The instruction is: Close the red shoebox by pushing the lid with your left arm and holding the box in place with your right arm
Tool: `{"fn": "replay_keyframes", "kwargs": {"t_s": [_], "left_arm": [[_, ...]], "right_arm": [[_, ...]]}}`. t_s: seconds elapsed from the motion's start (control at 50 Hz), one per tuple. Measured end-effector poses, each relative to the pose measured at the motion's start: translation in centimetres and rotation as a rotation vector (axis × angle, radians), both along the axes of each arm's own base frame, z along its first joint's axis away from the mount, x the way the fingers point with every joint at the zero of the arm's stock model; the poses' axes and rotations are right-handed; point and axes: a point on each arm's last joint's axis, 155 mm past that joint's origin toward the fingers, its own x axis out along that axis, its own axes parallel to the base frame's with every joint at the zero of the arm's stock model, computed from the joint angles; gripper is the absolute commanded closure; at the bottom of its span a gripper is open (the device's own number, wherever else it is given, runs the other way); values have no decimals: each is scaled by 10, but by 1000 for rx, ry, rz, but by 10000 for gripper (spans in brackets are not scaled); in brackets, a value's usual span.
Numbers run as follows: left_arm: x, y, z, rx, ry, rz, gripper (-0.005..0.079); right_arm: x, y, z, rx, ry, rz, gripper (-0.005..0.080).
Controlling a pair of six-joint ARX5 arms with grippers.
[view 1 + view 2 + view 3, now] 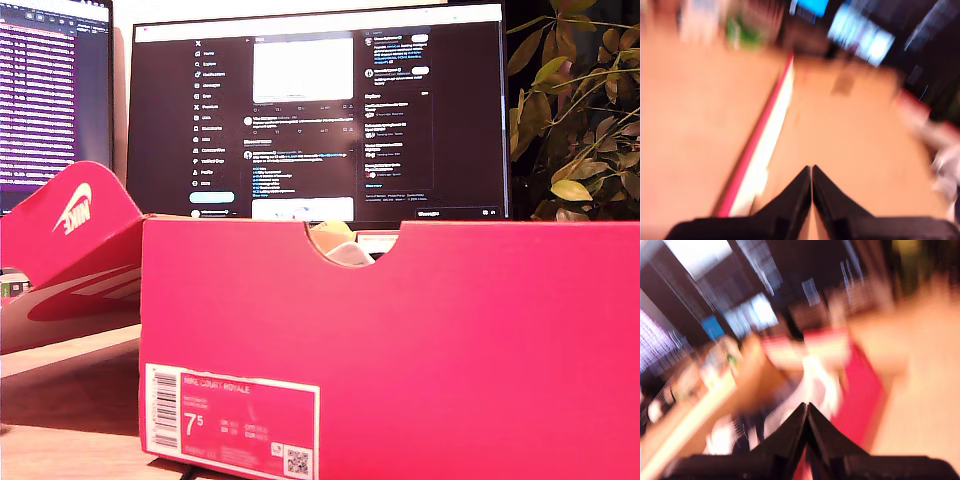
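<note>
Both closed grippers (811,172) (806,410) hover, one above the lid, one above the open red shoebox (400,340)

Exterior view: a large monitor (318,112) is displaying a dark social-media page; a second monitor (52,95) is glowing with purple text at the view's left; a leafy houseplant (575,110) is standing at the view's right; the wooden tabletop (70,415) is catching light.

Shoebox (400,340) up front – lid (70,240) at exterior view's left, monitor (320,110) behind, plant (580,110) behind-right.
</note>
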Motion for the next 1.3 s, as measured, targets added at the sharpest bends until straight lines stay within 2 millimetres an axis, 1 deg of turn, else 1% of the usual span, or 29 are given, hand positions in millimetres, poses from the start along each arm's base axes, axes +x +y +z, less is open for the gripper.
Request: {"fn": "replay_keyframes", "kwargs": {"t_s": [0.08,0.2,0.3,0.38,0.46,0.62,0.76,0.9,0.98,1.18,1.24,1.3], "left_arm": [[8,-3,-3,-6,58,-28,761],[27,-2,6,14,83,-68,761],[44,1,12,11,107,-84,761],[55,4,12,19,124,-108,761],[62,5,6,6,176,-128,761],[78,12,-14,13,274,-166,761],[87,15,-32,23,347,-193,761],[94,17,-49,30,408,-217,761],[93,17,-61,28,448,-230,761],[79,14,-95,-1,575,-259,761],[75,10,-99,-19,594,-278,761],[73,7,-98,-34,594,-298,761]], "right_arm": [[0,8,-17,18,80,44,764],[-1,15,-35,39,168,84,764],[-2,20,-47,55,224,112,764],[-2,24,-53,54,244,143,764],[-1,26,-58,58,265,155,764],[2,29,-69,69,304,173,764],[4,35,-73,84,315,209,764],[4,40,-79,98,339,235,764],[5,41,-83,99,348,243,764],[6,49,-87,90,346,283,764],[6,53,-89,88,347,296,764],[7,56,-89,88,347,308,764]]}}
